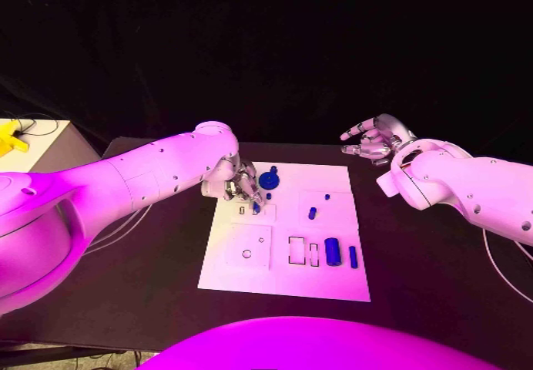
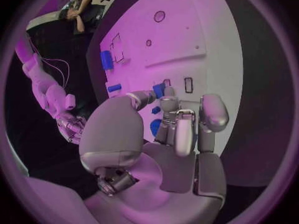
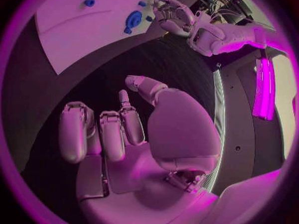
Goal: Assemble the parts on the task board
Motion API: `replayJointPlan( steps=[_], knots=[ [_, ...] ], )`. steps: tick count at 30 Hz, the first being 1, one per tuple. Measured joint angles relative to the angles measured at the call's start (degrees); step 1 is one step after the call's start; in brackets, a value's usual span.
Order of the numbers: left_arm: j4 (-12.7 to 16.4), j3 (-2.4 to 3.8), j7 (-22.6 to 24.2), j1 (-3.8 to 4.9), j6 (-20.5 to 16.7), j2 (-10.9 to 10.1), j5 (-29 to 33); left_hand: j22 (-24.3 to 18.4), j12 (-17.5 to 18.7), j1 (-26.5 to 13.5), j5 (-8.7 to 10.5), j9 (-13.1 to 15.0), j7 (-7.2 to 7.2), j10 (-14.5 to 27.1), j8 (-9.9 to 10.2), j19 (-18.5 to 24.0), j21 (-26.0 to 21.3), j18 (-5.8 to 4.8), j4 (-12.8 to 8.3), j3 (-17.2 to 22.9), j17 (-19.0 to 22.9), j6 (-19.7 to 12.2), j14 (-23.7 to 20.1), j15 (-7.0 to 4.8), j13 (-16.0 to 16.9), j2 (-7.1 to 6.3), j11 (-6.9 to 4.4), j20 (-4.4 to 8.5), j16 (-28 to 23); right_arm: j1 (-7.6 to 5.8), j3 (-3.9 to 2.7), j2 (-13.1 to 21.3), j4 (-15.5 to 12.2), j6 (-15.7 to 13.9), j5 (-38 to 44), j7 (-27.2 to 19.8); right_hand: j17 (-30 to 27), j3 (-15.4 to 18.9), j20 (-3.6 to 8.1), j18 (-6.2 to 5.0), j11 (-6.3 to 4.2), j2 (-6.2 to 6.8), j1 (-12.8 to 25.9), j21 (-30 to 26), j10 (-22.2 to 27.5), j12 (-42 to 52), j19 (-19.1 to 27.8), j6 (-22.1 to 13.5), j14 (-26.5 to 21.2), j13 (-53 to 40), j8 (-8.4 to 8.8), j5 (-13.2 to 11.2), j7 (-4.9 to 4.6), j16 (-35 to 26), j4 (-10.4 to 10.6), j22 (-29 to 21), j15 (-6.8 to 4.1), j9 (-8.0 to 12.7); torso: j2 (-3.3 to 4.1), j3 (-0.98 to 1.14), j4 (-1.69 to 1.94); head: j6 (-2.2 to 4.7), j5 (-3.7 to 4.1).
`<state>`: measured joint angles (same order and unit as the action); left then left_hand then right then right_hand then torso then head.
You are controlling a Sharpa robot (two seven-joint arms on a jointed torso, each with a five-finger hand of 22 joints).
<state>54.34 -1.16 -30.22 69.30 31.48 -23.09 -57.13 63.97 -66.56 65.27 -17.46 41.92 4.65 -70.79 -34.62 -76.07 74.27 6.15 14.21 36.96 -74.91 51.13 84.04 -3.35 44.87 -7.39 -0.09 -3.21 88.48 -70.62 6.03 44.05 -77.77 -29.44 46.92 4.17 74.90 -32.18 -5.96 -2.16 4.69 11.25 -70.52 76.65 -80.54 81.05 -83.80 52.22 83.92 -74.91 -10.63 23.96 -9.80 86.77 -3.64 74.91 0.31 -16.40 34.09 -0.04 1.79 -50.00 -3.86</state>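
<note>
Several blue parts (image 1: 333,250) lay on the flat white board (image 1: 333,287) mid-table: smooth pegs by its near right corner, a round disc (image 1: 269,181) near its far edge. The left hand (image 1: 236,185) pinched a small blue peg (image 1: 256,206) at the far left corner, likely aiming for a slot. The right hand (image 1: 374,137) hung open off the board, empty, fingers apart

Everything is bathed in magenta light. The task board (image 1: 286,231) is brightly lit while the background toward twelve o'clock is left black. Straight edges are bent in both wrist views.
</note>
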Motion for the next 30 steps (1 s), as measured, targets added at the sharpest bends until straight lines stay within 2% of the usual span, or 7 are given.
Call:
replayJointPlan(
  steps=[2,11,30],
  knots=[
    [0.09,-0.01,-0.03,-0.03,-0.09,-0.01,0.15,0.27,0.00,-0.31,-0.74,0.34,0.12,-0.31,-0.01,-0.22,0.01,0.00,-1.41,1.42,0.00,0.30,0.00,0.00,0.25,-0.32,0.07,0.22,0.00,0.01,0.00,0.00,0.00,0.03,0.00,0.00,0.00,0.00,0.00,0.00,0.00,0.00,0.00,0.00,0.00,0.00,0.00,0.00,0.00,0.00,0.00,0.00,0.00,0.00,0.00,0.00,0.00,0.00,0.00,0.00,0.00,0.00,0.00],
    [0.32,-0.05,-0.13,-0.07,0.26,-0.21,0.66,0.97,-0.29,-0.60,-3.39,1.05,0.04,-0.80,-0.30,-0.42,0.67,0.00,-1.53,1.31,0.00,0.38,0.00,0.00,0.81,-0.63,-0.41,0.42,0.00,0.03,0.01,0.04,-0.01,0.12,0.01,0.04,0.00,0.00,0.00,0.00,0.00,0.00,0.00,0.00,0.00,0.00,0.00,0.00,0.00,0.01,0.00,0.00,0.00,0.00,0.00,0.04,0.00,0.00,-0.01,0.02,0.01,0.00,0.00],
    [2.74,-0.08,-0.14,-0.12,0.63,-1.65,-2.37,1.33,-0.45,-1.14,-4.29,1.30,-0.20,-1.03,-0.29,-0.61,0.89,0.00,-1.67,1.16,0.00,1.04,0.00,0.00,1.01,-1.16,-0.23,0.63,0.00,0.08,0.01,0.13,-0.14,0.19,0.03,0.08,0.00,0.00,0.00,0.00,0.00,0.00,0.00,0.00,0.00,0.00,0.00,0.00,0.00,-0.03,0.00,0.00,0.00,0.00,0.00,0.03,0.00,0.00,-0.01,-0.01,0.02,0.00,-0.06]
  ],
)
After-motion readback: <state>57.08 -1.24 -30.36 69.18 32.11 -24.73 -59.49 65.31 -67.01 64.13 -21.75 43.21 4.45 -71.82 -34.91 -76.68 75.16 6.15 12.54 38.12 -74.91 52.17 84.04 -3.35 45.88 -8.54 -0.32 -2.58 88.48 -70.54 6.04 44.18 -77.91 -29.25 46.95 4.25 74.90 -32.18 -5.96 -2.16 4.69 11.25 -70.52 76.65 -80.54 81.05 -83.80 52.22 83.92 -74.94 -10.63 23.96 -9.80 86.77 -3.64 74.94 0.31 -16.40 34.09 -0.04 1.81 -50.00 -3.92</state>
